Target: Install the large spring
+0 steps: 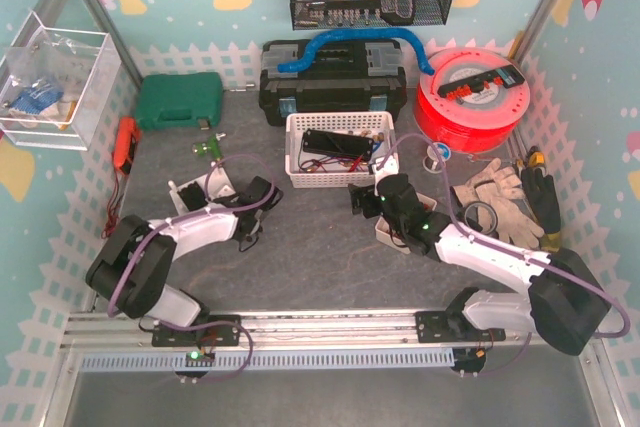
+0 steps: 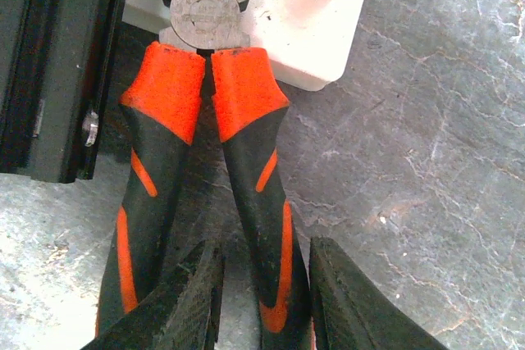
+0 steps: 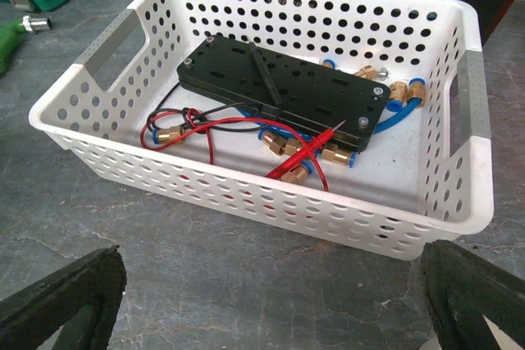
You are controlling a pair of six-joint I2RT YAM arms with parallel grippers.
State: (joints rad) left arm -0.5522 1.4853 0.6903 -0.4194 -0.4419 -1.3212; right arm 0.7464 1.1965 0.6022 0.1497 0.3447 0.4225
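**Jaws: left narrowed round a pliers handle, right spread wide**

The left gripper (image 2: 262, 284) straddles one handle of the orange-and-black pliers (image 2: 246, 170). A gap shows on one side, so it has no grip yet. The right gripper (image 3: 271, 288) stands wide open before the white basket (image 3: 246, 194). The pliers' nose is cut off, and the pivot stamp is too blurred to read. I cannot make out the large spring. Only the left gripper reaches low over the table (image 2: 426, 161).

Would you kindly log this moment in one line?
left fingers straddling one pliers handle, grip unconfirmed | right fingers open, facing white basket
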